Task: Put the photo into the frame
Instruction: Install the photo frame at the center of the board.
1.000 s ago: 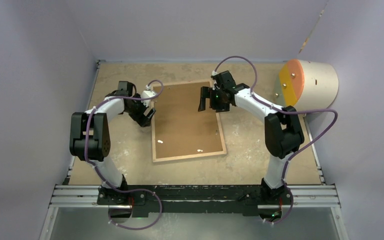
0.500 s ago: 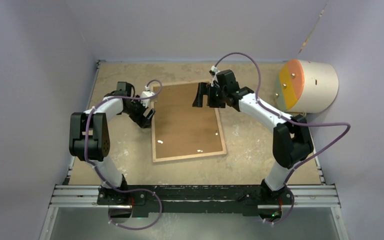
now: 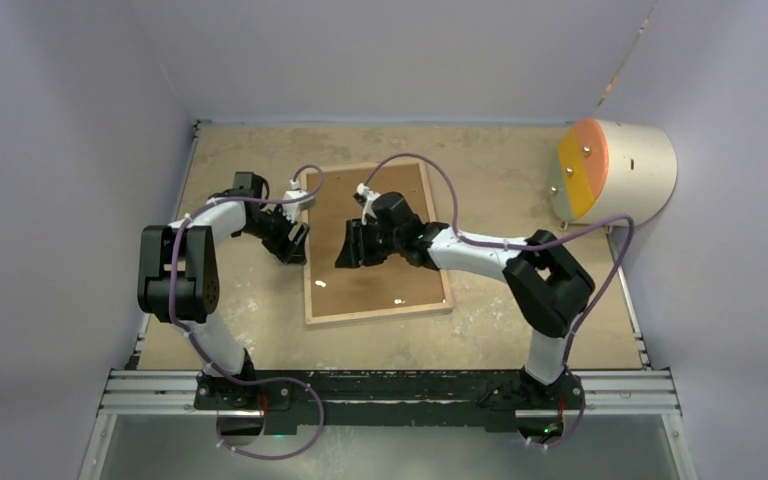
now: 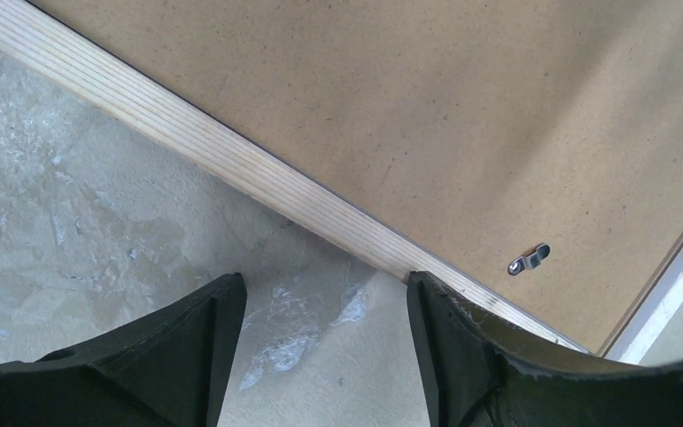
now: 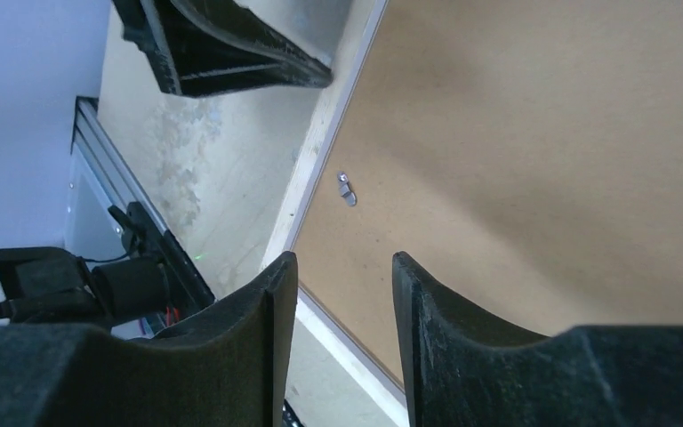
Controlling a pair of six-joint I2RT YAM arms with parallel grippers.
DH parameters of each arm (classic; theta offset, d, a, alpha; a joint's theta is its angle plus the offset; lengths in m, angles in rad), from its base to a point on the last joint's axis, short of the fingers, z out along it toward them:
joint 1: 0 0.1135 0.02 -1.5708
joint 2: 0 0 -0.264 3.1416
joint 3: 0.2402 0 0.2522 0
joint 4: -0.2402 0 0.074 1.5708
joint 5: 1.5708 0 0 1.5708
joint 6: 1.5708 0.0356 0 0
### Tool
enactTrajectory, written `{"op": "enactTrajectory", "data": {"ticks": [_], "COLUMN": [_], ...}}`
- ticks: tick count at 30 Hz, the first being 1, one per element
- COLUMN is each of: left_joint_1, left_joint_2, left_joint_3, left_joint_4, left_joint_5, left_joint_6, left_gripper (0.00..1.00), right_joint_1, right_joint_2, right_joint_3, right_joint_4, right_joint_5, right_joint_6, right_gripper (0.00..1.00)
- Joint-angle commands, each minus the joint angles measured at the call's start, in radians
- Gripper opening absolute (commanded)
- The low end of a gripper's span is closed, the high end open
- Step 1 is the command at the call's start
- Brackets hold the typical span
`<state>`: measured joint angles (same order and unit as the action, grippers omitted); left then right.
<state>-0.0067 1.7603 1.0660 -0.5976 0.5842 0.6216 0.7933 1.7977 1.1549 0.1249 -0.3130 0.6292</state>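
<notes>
The frame (image 3: 378,312) lies back up on the table, its light wood rim (image 4: 231,169) around a brown backing board (image 3: 390,215). A small metal clip (image 4: 529,260) sits on the board near the rim. My left gripper (image 3: 292,245) stands open just off the frame's left rim, over bare table (image 4: 325,280), and one fingertip (image 4: 427,294) reaches the rim. My right gripper (image 3: 353,250) hovers over the board's left half, jaws partly apart with nothing between them (image 5: 342,260). The same clip (image 5: 346,189) shows in that view. The photo is out of view.
A pale cylinder with an orange face (image 3: 610,170) lies at the back right corner. A metal rail (image 3: 390,390) carrying both arm bases runs along the near edge. Grey walls close in the left, back and right sides.
The right arm swung from the frame's far right edge to over the board's left half, and its jaws narrowed. The left gripper stayed by the left rim and closed a little.
</notes>
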Motion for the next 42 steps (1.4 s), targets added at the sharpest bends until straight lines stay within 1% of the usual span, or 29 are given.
{"op": "enactTrajectory", "data": {"ticks": [1,3,7,15,22,26,42], "left_joint_1": [0.007,0.007,0.007,0.007,0.007,0.007,0.007], "left_joint_2": [-0.008,-0.003,0.003,0.014,0.012,0.013,0.01], "left_joint_3": [-0.02,-0.018,-0.018,-0.011,-0.028,-0.031,-0.028], "left_joint_4": [0.014,0.015,0.01,0.001,0.007,0.012,0.019], "left_joint_5": [0.034,0.035,0.035,0.048,0.045,0.043,0.036], "left_joint_6": [0.008,0.008,0.017,0.016,0.018,0.015,0.02], "left_gripper": [0.68,0.65,0.62,0.54,0.53,0.53,0.52], "right_joint_1": [0.045,0.061,0.072,0.077,0.094,0.099,0.135], "right_joint_2": [0.083,0.121,0.168,0.232,0.271,0.292,0.305], "right_joint_3": [0.041,0.061,0.072,0.09,0.109,0.125,0.121], "right_joint_4": [0.091,0.099,0.141,0.2,0.204,0.202,0.191], "right_joint_5": [-0.03,-0.032,-0.024,-0.037,-0.065,-0.078,-0.088], "right_joint_6": [0.04,0.046,0.052,0.068,0.072,0.07,0.068], "right_gripper": [0.45,0.45,0.45,0.45,0.44,0.42,0.39]}}
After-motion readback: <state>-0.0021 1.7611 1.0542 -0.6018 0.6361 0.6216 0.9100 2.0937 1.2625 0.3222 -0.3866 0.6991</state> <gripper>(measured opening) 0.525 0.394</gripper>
